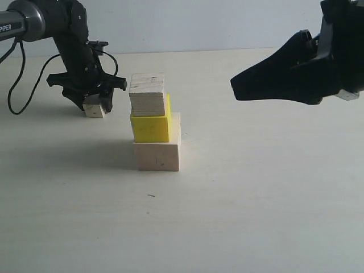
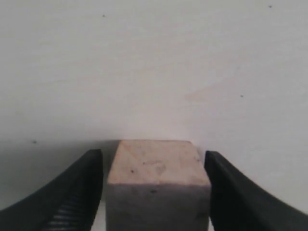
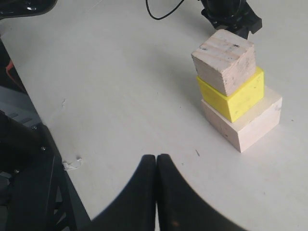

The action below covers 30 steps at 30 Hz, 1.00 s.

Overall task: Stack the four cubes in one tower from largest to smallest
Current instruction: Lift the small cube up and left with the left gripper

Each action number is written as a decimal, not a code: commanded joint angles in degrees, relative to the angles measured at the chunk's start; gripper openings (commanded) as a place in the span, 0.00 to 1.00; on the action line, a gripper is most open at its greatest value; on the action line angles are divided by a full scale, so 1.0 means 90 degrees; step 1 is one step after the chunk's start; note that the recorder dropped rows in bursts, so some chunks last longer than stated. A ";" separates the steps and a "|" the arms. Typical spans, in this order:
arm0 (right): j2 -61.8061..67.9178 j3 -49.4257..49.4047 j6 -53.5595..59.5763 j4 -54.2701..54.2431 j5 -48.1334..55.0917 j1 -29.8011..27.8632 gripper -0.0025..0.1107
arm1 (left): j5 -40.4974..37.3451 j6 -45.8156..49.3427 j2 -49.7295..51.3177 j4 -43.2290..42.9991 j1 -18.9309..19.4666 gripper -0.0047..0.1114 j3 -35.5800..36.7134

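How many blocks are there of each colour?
Pale wood: 3 (large wood cube, small wood cube, tiny wood cube)
Yellow: 1 (yellow cube)
Total: 4 cubes

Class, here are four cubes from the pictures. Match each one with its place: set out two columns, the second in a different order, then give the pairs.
Column one:
1. large pale wood cube
2. yellow cube
3. small wood cube
4. tiny wood cube

Column two:
A. top of the stack
B. between the open jaws of the left gripper, away from the stack
C. bottom of the stack, on the table
D. sandwiched between two wood cubes

Pairs: 1-C, 2-D, 3-A, 4-B
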State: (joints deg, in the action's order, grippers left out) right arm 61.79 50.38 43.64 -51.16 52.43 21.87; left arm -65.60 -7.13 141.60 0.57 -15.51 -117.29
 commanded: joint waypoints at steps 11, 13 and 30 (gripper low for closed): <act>-0.0045 -0.0030 -0.0022 -0.0096 -0.0006 -0.0033 0.02 | -0.0006 0.0192 -0.0229 -0.0002 0.0022 0.04 -0.0014; -0.0045 -0.0030 -0.0022 -0.0096 -0.0006 -0.0033 0.02 | -0.0062 0.0277 -0.0385 0.0013 0.0022 0.04 -0.0014; -0.0045 -0.0030 0.0542 -0.0082 -0.0023 -0.0033 0.02 | 0.0820 0.6598 -0.4672 0.5873 0.1219 0.04 0.3769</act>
State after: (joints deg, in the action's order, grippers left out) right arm 61.79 50.38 46.88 -51.16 52.43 21.87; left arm -59.63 43.14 103.89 44.89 -4.85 -89.60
